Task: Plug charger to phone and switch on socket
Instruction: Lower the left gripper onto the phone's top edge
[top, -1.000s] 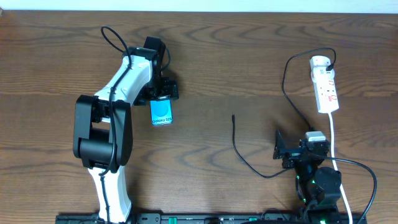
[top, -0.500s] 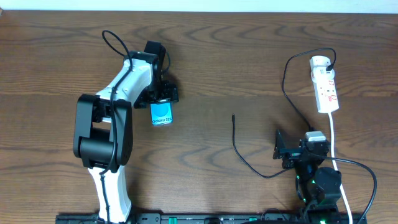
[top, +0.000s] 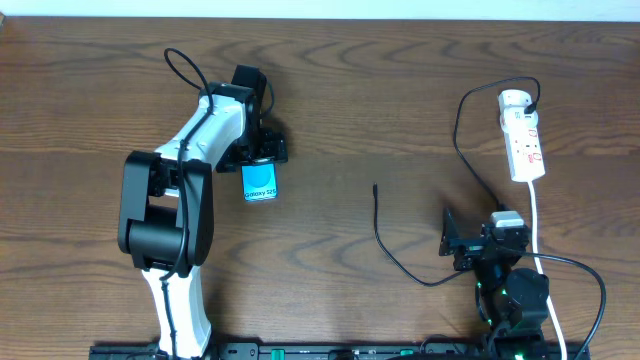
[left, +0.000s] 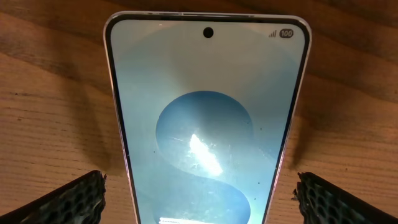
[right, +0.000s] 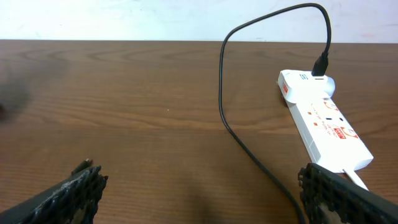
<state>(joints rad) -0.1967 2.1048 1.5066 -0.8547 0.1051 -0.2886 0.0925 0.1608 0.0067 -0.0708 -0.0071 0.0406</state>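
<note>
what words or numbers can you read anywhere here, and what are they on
"100": top right corner of the phone screen, left wrist view.
"Galaxy S25", as best it reads: black lettering at the lower end of the phone screen, overhead view.
The socket: red marks and small print, too small to read.
No other text shows.

Overhead camera looks straight down from high up, far enough back to take in nearly the whole table (top: 400, 80). Left wrist camera hangs very close above the phone (left: 205, 124), facing down, screen filling its view; overhead has that same phone, tiny, left of centre. Right wrist camera sits low, looking forward across the wood to the socket (right: 323, 121), which overhead shows top right.
</note>
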